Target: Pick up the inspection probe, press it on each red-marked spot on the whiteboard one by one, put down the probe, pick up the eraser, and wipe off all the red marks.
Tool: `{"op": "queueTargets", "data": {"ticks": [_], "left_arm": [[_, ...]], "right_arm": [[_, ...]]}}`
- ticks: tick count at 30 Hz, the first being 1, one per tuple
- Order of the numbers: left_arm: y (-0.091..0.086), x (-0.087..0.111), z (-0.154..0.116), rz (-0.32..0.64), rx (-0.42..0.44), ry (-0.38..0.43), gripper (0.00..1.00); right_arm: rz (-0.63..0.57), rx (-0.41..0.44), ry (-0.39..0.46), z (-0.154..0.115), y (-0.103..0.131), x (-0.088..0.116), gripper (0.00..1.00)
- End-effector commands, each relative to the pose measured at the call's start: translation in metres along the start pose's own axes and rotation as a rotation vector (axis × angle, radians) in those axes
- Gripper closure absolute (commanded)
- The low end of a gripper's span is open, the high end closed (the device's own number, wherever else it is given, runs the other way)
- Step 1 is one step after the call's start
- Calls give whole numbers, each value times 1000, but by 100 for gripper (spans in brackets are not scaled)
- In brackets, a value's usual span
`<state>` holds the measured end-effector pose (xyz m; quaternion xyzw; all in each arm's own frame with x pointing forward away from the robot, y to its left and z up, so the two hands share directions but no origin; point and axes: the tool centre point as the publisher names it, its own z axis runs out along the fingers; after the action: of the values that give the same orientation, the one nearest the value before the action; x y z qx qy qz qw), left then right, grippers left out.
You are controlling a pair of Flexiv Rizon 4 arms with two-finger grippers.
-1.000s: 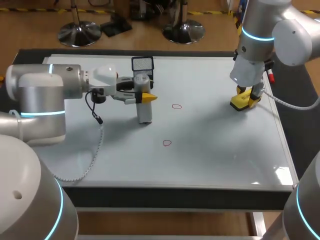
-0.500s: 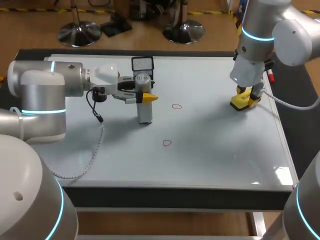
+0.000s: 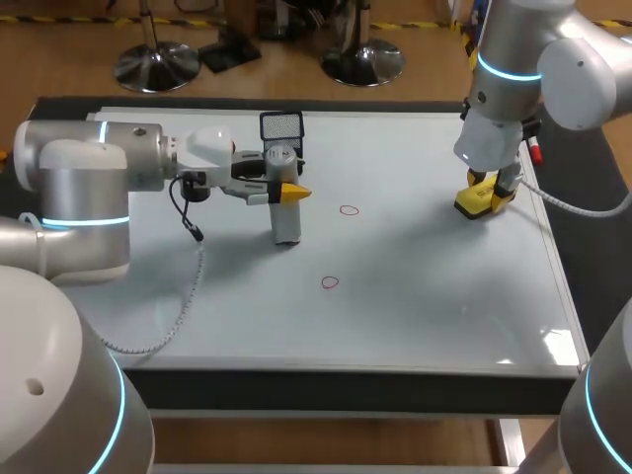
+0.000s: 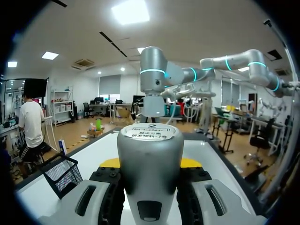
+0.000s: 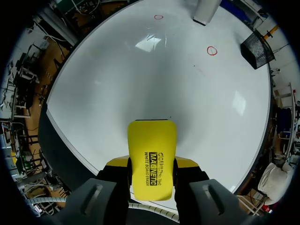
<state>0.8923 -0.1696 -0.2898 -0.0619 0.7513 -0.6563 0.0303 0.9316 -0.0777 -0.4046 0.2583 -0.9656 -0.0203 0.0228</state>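
Head view, left tool (image 3: 287,192) pinching smooth grey cylindrical probe (image 3: 286,223), right tool (image 5: 152,163) pinching yellow slab-shaped eraser (image 5: 152,140)

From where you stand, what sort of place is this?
Probably a robotics lab bench: a whiteboard lies flat as the worktop, the left gripper holds an inspection probe upright, and the right gripper holds a yellow eraser.

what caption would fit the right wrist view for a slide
Right claw shut on the yellow eraser, with the whiteboard and a red mark ahead.
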Motion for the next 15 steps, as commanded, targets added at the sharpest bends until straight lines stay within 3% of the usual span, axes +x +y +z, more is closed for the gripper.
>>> {"op": "queueTargets", "data": {"ticks": [1,15], "left_arm": [[-3,1,-4,7,6,-14,100],[-16,3,-58,21,10,-160,100]], "right_arm": [[-1,2,2,-1,-1,0,100],[-1,2,2,-1,-1,0,100]]}}
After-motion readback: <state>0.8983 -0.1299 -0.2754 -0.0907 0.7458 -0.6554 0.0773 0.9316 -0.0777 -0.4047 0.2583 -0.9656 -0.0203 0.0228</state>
